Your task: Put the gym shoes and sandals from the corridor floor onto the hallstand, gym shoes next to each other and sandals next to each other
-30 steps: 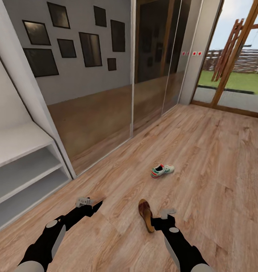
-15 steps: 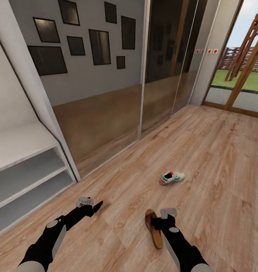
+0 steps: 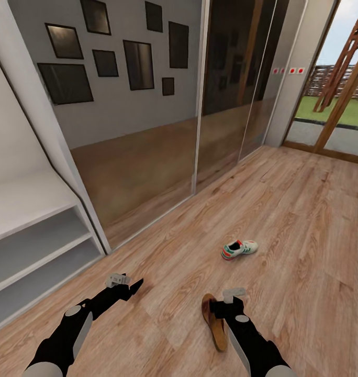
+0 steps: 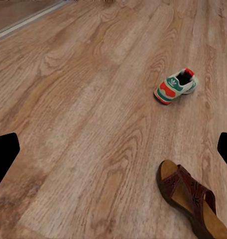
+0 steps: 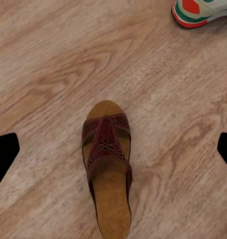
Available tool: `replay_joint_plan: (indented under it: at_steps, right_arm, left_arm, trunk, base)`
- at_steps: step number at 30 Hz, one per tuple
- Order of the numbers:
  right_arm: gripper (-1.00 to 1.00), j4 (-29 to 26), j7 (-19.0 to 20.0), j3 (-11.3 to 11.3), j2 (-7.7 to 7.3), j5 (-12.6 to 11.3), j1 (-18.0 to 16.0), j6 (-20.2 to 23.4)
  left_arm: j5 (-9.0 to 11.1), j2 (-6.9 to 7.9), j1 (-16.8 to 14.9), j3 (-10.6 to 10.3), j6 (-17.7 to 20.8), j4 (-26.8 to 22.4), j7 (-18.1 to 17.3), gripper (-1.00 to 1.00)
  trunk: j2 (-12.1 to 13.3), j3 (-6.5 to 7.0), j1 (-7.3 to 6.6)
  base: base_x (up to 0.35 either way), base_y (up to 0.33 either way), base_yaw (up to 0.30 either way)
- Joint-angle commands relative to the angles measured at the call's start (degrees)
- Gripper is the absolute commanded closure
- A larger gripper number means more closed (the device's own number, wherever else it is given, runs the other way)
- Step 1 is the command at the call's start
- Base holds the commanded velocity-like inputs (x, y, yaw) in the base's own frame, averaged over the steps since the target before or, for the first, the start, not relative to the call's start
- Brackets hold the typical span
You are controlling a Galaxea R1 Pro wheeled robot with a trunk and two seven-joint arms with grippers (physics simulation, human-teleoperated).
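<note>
Wood-plank corridor floor (image 3: 304,209) | sandal (image 3: 214,320) lies flat on it, just beside your right hand (image 3: 232,297), fingers apart | gym shoe (image 3: 239,249) beyond the sandal | hallstand (image 3: 37,230) far left of it | left hand (image 3: 127,283) apart, holding nothing

Wall: grey wall (image 3: 111,112) upper left of the frame, hung with dark picture frames (image 3: 138,64).
Centre: mirrored sliding doors (image 3: 231,84).
Upper right: glass door (image 3: 336,110), green lawn (image 3: 333,110), daylight.
</note>
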Motion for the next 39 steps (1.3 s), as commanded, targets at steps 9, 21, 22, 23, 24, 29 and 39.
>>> replay_joint_plan:
  at_steps: [9, 21, 22, 23, 24, 29, 39]
  right_arm:
    - [-1.0, -0.14, -0.25, 0.22, -0.04, 0.59, -0.01, 0.11]
    - [-1.0, -0.19, -0.38, 0.22, -0.05, 0.59, -0.01, -0.13]
    - [-1.0, -0.19, -0.38, 0.22, -0.05, 0.59, -0.01, -0.13]
    - [-1.0, -0.19, -0.38, 0.22, -0.05, 0.59, -0.01, -0.14]
    - [-1.0, -0.19, -0.38, 0.22, -0.05, 0.59, -0.01, -0.14]
    - [-1.0, -0.19, -0.38, 0.22, -0.05, 0.59, -0.01, -0.15]
    - [-1.0, -0.15, -0.37, 0.29, -0.05, 0.59, -0.01, 0.01]
  left_arm:
    - [0.0, -0.15, -0.04, 0.1, -0.22, 0.05, -0.28, -1.0]
    - [0.0, -0.13, -0.04, 0.12, -0.31, 0.05, -0.22, -1.0]
    - [0.0, -0.13, -0.04, 0.12, -0.31, 0.05, -0.22, -1.0]
    - [0.0, -0.13, -0.04, 0.12, -0.32, 0.05, -0.21, -1.0]
    - [0.0, -0.13, -0.04, 0.12, -0.32, 0.04, -0.21, -1.0]
    - [0.0, -0.12, -0.06, 0.12, -0.33, 0.04, -0.2, -1.0]
    - [0.01, -0.13, -0.04, 0.12, -0.34, 0.0, -0.27, -1.0]
  trunk:
    - [-0.02, -0.14, 0.0]
    - [-0.02, -0.59, 0.0]
    - [-0.02, -0.63, 0.0]
    - [-0.02, -0.68, 0.0]
    - [-0.02, -0.73, 0.0]
    - [-0.02, -0.99, 0.0]
    - [-0.02, -1.37, 0.0]
  base:
    - [0.054, -0.014, 0.078]
    - [0.027, -0.055, 0.232]
    - [0.063, -0.194, 0.235]
    - [0.065, -0.208, 0.235]
    - [0.068, -0.22, 0.234]
    - [0.072, -0.241, 0.231]
    - [0.038, -0.191, 0.079]
